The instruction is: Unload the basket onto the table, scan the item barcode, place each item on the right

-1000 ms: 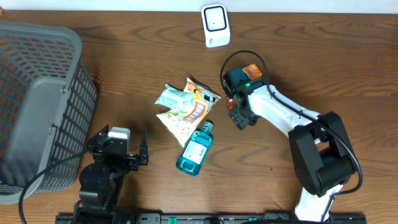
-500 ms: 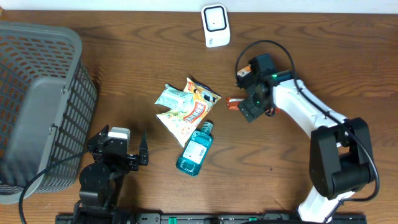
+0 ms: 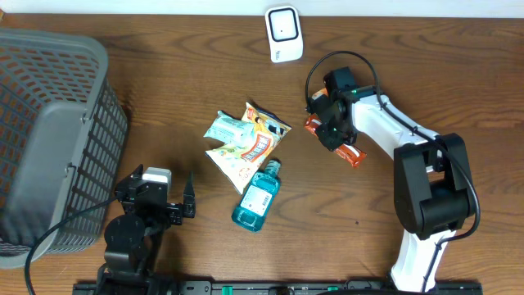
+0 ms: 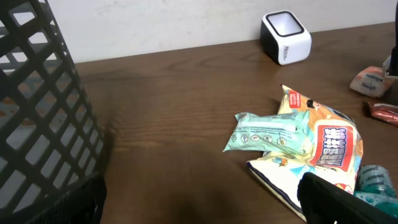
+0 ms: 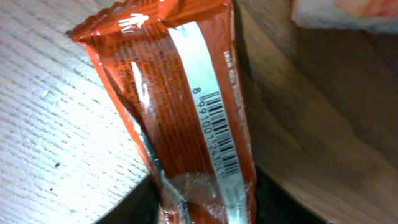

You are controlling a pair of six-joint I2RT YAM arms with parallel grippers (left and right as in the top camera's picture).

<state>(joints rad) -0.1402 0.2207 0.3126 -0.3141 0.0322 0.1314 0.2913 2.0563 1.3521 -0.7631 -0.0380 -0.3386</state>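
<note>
Item: orange snack bar [image 5: 186,112], foil wrapper, barcode [image 5: 221,134] facing the right wrist camera. Location: right of the table's [image 3: 164,90] centre, toward the far edge.
Right gripper [image 3: 334,135]: closing across the bar's middle, with an orange end showing on either side.
Left gripper [image 4: 199,193]: jaws spread wide, holding nothing, by the near edge on the left.
Scanner [image 3: 283,33]: white, upright, at the far edge.
Basket [image 3: 49,131]: grey mesh, at the left edge.
Snack bags [image 3: 246,143]: two, overlapping, at the centre.
Blue bottle [image 3: 258,197]: lying flat, just nearside of the bags.
</note>
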